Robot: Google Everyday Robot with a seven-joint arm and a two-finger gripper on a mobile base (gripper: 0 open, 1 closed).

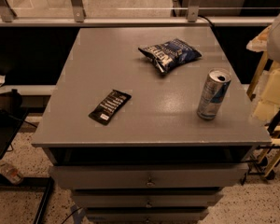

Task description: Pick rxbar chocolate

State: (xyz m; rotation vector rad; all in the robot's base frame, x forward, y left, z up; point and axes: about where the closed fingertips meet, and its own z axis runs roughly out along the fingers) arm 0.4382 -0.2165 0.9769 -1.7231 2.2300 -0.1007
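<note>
Grey and matte, the cabinet top (130, 69) fills the middle of the frame. The rxbar chocolate (110, 106) lies flat on it, left of centre and towards the front edge. The black wrapper sits on a diagonal, its small white label at the lower-left end and its white lettering running up towards the upper right. Nothing touches it, and bare surface shows all round it.

I cannot tell from this view whether the gripper is wide, narrow or holding anything. The bar is clear of it, but I also cannot tell in which direction or how far from it the bar lies.

Well apart from the bar, towards the upper right of the tabletop, a puffy dark-blue chip bag (170, 54) rests on its side. Further right and nearer the front, a silver-and-blue drink can (213, 94) stands upright with its top opened.

Beneath the top, grey drawers (149, 177) with small knobs are stacked down to the bottom of the frame. At the right edge stand some pale yellow frames (270, 97) I cannot identify. A speckled floor (23, 204) shows at the lower left.
</note>
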